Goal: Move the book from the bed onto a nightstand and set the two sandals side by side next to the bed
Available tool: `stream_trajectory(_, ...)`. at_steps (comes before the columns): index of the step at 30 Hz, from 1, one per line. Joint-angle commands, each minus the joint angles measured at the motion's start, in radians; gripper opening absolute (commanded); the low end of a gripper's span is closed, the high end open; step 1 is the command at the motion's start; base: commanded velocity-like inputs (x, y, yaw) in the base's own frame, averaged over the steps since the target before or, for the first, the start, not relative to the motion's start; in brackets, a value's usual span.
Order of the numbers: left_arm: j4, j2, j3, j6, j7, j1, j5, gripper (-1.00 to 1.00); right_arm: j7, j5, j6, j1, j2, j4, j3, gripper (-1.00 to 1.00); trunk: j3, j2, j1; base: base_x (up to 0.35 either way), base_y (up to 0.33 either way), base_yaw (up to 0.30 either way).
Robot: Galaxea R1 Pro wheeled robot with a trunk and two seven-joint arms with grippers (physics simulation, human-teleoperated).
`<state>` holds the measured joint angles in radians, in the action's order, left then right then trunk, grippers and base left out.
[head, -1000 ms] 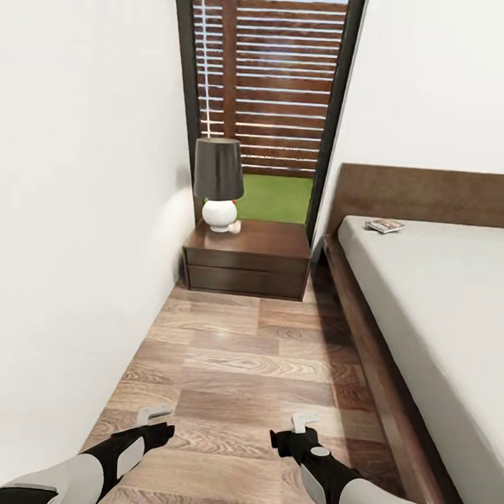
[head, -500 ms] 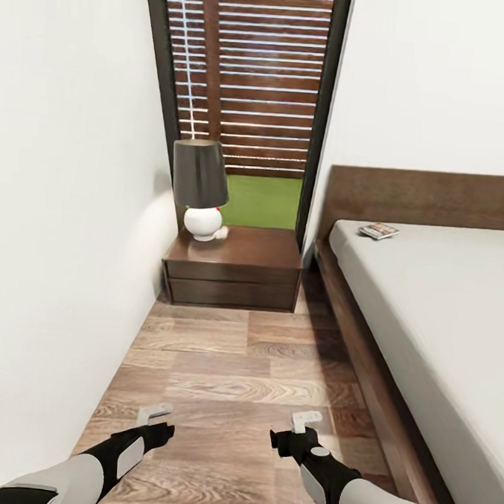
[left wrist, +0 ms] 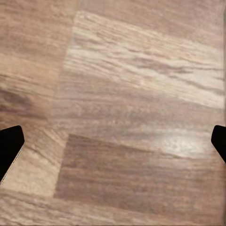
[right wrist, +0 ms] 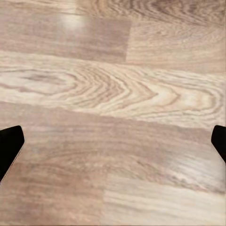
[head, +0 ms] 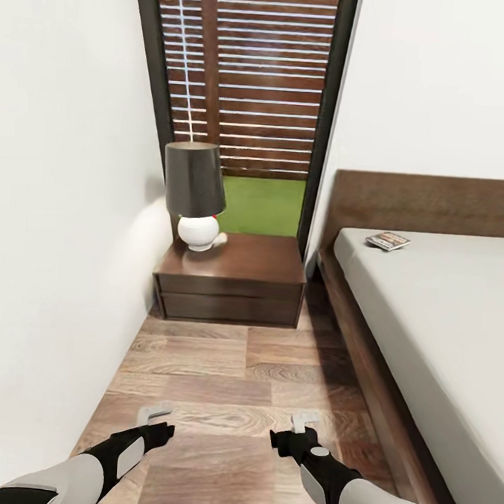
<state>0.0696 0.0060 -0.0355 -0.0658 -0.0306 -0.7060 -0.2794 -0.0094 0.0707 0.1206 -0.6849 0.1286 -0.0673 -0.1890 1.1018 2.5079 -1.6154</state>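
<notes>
The book (head: 388, 240) lies flat on the light-grey mattress of the bed (head: 441, 323), close to the dark headboard, at the right of the head view. The nightstand (head: 231, 284) stands ahead between the left wall and the bed, its top partly free. My left gripper (head: 158, 419) and right gripper (head: 295, 428) hover low over the wood floor, well short of both. In the wrist views each one, left gripper (left wrist: 113, 141) and right gripper (right wrist: 113, 141), has its dark fingertips spread wide with nothing but floor planks between them. The sandals are out of view.
A lamp (head: 194, 192) with a dark shade and white round base stands on the nightstand's left half. Behind it is a tall dark-framed window (head: 243, 95). A white wall (head: 52, 232) runs close on the left, and the bed frame (head: 365, 348) bounds the narrow floor strip on the right.
The whole head view has shifted: the nightstand and lamp show larger and lower, so the camera has moved closer. Both arms keep the same pose.
</notes>
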Motion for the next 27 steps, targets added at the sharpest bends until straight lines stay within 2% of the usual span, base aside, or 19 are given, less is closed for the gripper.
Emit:
stream_trajectory(1,0.003,0.0,-0.004,-0.006,-0.003,0.0,-0.007,1.0,-0.001,0.007,0.004,0.0,0.0,0.001,-0.007,1.0,0.001,0.0,0.0,0.331,0.0,0.0)
stream_trajectory(27,0.002,0.0,-0.004,-0.005,-0.003,0.0,-0.007,1.0,0.0,0.009,0.005,0.0,0.0,0.001,-0.007,1.0,0.001,0.0,0.0,0.331,0.0,0.0)
